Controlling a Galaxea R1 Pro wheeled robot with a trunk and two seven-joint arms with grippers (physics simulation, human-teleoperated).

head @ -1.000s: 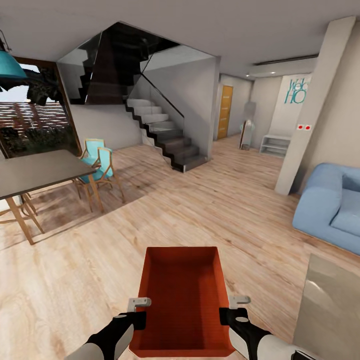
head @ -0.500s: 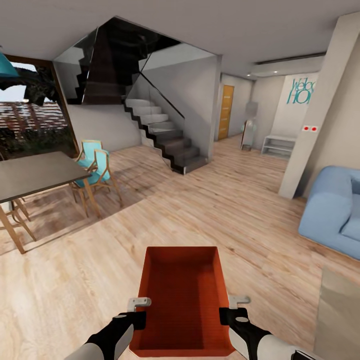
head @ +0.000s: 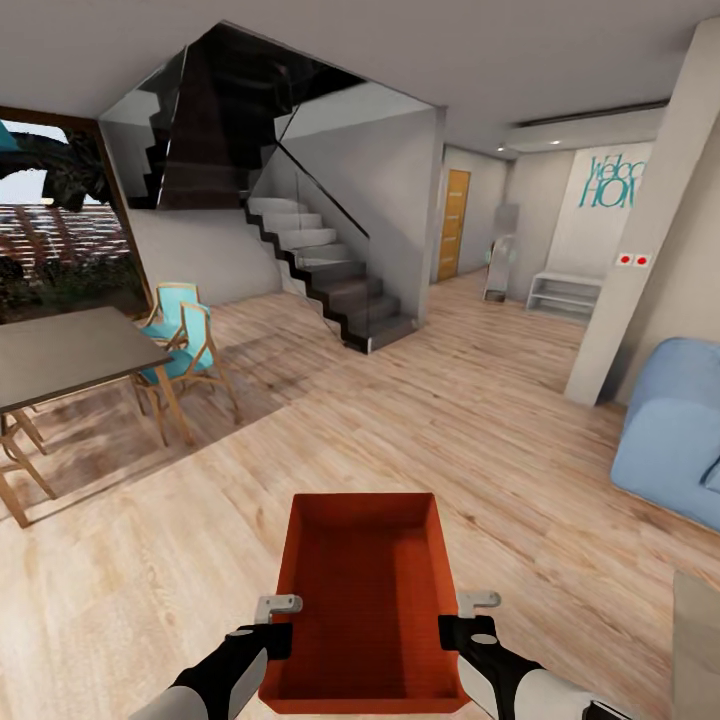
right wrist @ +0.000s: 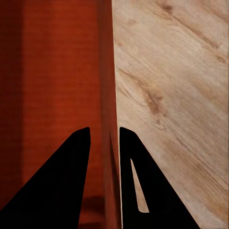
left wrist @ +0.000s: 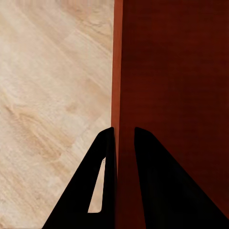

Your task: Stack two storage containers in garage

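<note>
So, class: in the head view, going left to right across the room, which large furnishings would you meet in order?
Grey-topped wooden-legged dining table → turquoise wooden-framed chairs → dark staircase with glass railing → orange door → white low shelf → light-blue sofa.

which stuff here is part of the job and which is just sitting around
Part of the job:
- red bin, held off the wood floor
- left hand, clamped on one side wall
- right hand, clamped on the other wall

Just there:
- blue sofa
- dining table
- teal chairs
- staircase
</note>
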